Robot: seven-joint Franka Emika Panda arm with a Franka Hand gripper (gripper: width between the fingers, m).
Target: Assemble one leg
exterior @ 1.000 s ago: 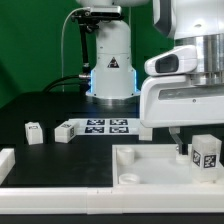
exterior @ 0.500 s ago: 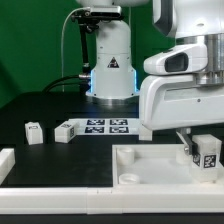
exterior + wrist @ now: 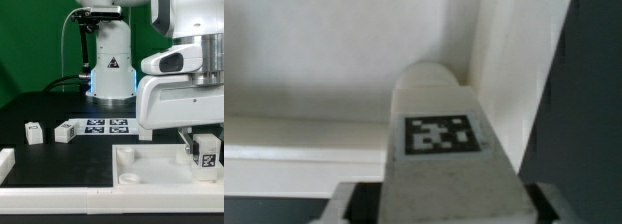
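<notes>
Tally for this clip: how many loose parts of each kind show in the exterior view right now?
Legs: 4, one in the pincer over the tray, two at the left, one by the marker board
White square tray: 1
Marker board: 1
Total: 6

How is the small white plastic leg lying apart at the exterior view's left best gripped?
Grip the small white plastic leg across its two narrower flanks, coming straight down from above. It lies flat on the dark table with free space all round, so the fingers can pass on both sides.
</notes>
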